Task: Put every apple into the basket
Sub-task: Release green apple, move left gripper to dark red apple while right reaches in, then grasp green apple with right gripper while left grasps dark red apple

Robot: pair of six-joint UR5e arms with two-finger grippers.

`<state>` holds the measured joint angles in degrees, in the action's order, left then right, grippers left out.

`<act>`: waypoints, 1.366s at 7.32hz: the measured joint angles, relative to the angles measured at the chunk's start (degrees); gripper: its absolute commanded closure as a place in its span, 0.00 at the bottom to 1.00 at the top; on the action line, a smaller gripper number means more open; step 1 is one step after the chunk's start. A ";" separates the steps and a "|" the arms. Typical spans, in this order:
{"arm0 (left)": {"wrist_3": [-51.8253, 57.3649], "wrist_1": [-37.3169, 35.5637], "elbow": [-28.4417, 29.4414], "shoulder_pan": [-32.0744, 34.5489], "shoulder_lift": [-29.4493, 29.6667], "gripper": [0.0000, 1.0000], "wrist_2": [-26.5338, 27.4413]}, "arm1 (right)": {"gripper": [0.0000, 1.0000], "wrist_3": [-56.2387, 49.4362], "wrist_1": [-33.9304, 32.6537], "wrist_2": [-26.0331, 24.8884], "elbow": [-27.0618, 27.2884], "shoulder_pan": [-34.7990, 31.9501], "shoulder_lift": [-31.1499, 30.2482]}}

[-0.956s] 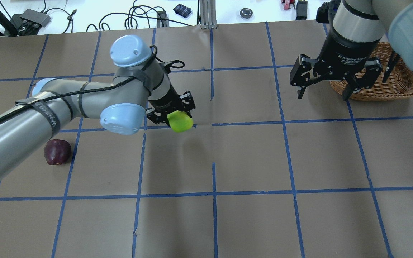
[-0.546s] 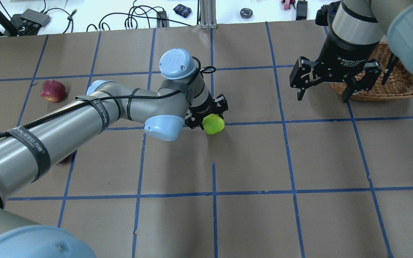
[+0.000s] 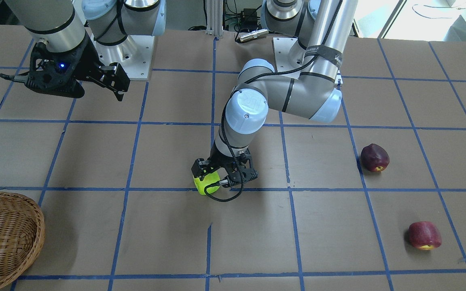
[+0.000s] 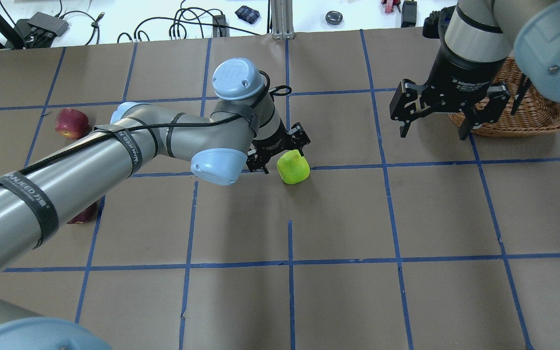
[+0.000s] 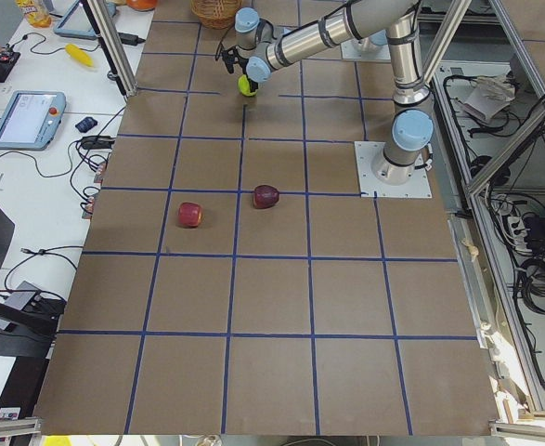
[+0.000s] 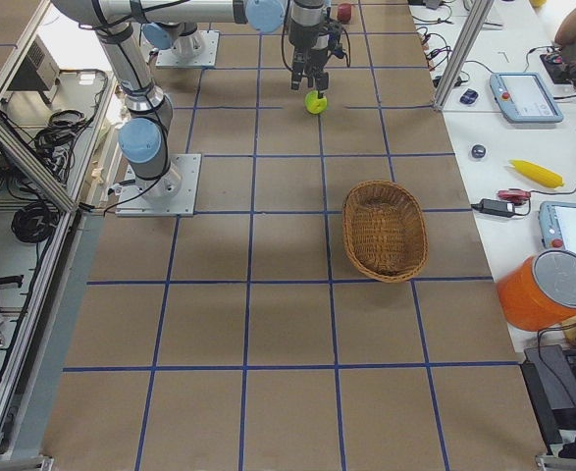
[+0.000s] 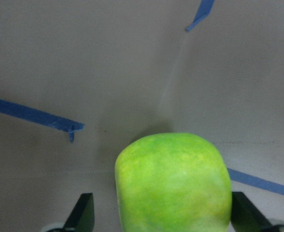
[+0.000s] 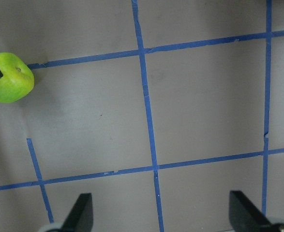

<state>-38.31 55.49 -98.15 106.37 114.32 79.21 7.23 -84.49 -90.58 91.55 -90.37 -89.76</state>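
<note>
The lime-green apple (image 4: 293, 166) sits on the table near the middle, between the spread fingers of my left gripper (image 4: 284, 159). In the left wrist view the apple (image 7: 173, 181) has a gap to the left finger only, so this gripper is open. The dark maroon apple (image 3: 374, 157) and the lighter red apple (image 3: 424, 235) lie apart on my left side. In the overhead view the maroon one (image 4: 83, 214) is mostly hidden under my left arm. My right gripper (image 4: 430, 116) is open and empty, hovering beside the wicker basket (image 4: 542, 112). The basket (image 6: 386, 231) looks empty.
The table is brown paper with a blue tape grid (image 4: 289, 243). Cables and small devices (image 4: 187, 24) lie beyond the far edge. My left arm (image 4: 114, 155) stretches low across the left half of the table.
My left arm carried the green apple to the right toward the table's middle. Its fingers now stand open around the apple, which rests on the table. My right gripper shifted only slightly.
</note>
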 measured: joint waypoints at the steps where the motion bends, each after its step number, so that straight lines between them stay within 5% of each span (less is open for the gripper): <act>1: 5.60 9.08 2.34 -3.43 -2.51 0.00 1.93 | 0.00 0.07 -1.43 0.27 0.34 -0.12 1.91; 3: 21.69 20.34 3.59 -11.17 -7.42 0.00 11.80 | 0.00 0.57 -11.29 0.76 0.52 -2.71 7.39; 5: 37.82 21.93 -1.77 -20.36 -11.97 0.00 18.15 | 0.00 0.78 -22.19 0.79 0.12 -9.77 14.35; 10: 68.42 6.69 -14.49 -44.04 -13.33 0.00 19.53 | 0.00 1.54 -34.20 0.87 0.01 -18.99 25.00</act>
<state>30.11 62.18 -112.65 62.32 100.99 98.74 8.77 -118.69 -89.71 91.55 -109.35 -64.75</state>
